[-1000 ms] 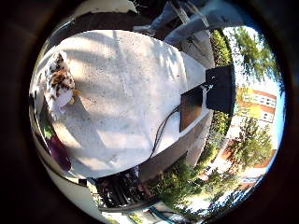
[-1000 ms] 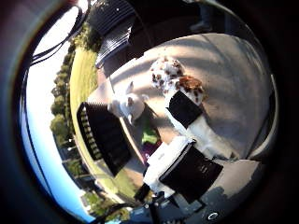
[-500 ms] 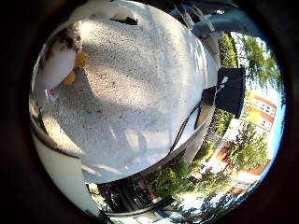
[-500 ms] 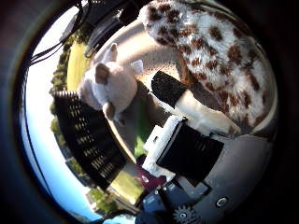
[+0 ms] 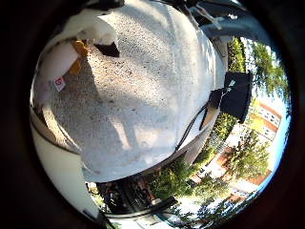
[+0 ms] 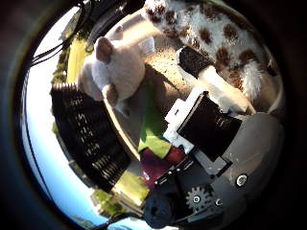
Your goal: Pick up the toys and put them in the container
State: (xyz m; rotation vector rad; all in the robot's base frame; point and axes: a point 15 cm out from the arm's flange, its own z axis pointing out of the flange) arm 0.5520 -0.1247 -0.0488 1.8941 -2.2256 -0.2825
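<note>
So the pale, speckled stone-look worktop (image 5: 143, 105) is the anchor here, grainy and matte, with a rounded edge. Lying on it, right up against the palm, is a fuzzy white plush toy with brown leopard-style spots (image 6: 216, 33); it fills a big chunk of the thumb side view, so it's very close. The white and black blocky hand (image 6: 206, 129) has one of its fingers (image 6: 211, 81), black-tipped with a smooth white body, reaching out alongside the spotted fur and touching it or just about. Can't honestly tell whether the fingers are clenched round it or just resting there.

Beside the spotted toy, nearer the worktop's edge, sits a soft cream-coloured plush animal with little rounded ears (image 6: 115, 67). From the little finger side there's a white fluffy plush with orange bits and a small sewn tag (image 5: 62, 59), also on the worktop, by its rim. A black slatted crate-like thing (image 6: 86, 129) sits just off the worktop's edge, past the cream plush.
</note>
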